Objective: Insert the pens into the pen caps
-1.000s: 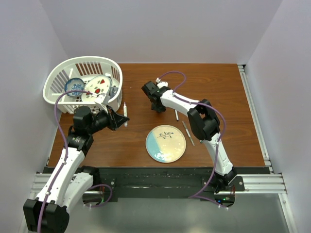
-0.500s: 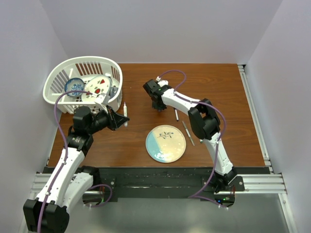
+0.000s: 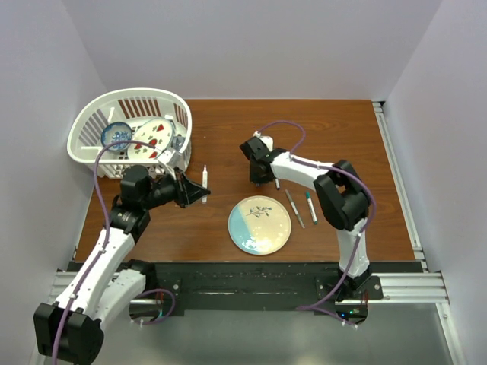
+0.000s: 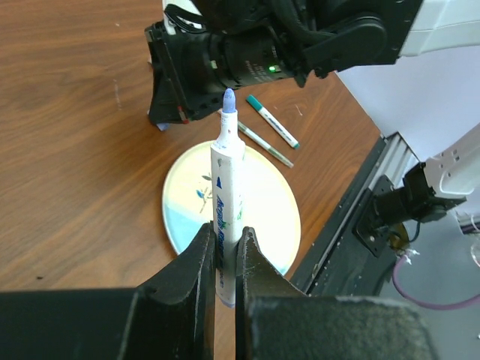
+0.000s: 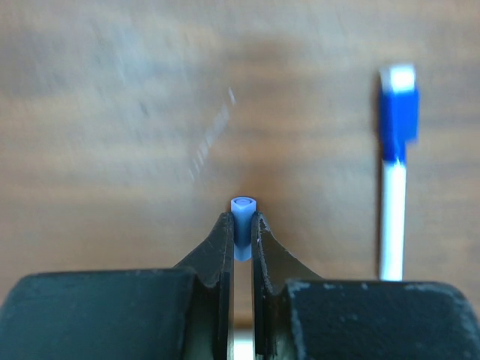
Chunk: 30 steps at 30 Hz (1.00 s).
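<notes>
My left gripper (image 4: 225,244) is shut on a white pen (image 4: 227,187), which stands out from the jaws with its bare bluish-purple tip pointing up. From above, that pen (image 3: 205,178) sticks out of the left gripper (image 3: 196,192) left of the plate. My right gripper (image 5: 242,223) is shut on a small blue-purple pen cap (image 5: 243,204), open end facing outward, just above the wood. A blue-capped pen (image 5: 395,161) lies to its right. A thin grey pen (image 3: 294,207) and a green-capped pen (image 3: 310,205) lie right of the plate.
A round blue-and-cream plate (image 3: 259,225) lies at the near middle of the table. A white basket (image 3: 99,106) holding dishes stands at the back left. The right arm's wrist (image 4: 225,60) hangs close to the right of the left pen's tip.
The right gripper has closed on the cap and shifted right and nearer. The left arm has carried its pen rightward toward it. The green-capped pen has come into view.
</notes>
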Each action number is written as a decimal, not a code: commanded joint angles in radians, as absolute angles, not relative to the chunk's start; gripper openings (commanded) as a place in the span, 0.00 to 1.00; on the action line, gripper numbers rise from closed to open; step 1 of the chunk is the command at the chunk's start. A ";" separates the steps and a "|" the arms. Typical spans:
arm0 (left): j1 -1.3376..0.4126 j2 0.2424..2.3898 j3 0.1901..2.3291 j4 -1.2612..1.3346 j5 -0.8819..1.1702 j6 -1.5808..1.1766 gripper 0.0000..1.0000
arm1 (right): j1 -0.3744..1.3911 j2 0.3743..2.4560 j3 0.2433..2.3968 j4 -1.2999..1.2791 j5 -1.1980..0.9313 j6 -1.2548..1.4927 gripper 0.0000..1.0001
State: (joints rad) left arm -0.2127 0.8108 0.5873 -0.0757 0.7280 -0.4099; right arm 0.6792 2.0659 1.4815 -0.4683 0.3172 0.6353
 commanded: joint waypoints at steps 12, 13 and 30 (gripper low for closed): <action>-0.422 0.884 0.454 0.244 0.658 -0.597 0.00 | 0.744 1.435 1.057 -0.051 0.060 0.744 0.00; -0.425 0.899 0.454 0.255 0.664 -0.609 0.00 | 0.750 1.410 1.040 -0.031 0.051 0.764 0.00; -0.454 0.986 0.402 0.558 0.753 -0.779 0.00 | 0.841 1.198 0.876 0.279 0.066 0.894 0.00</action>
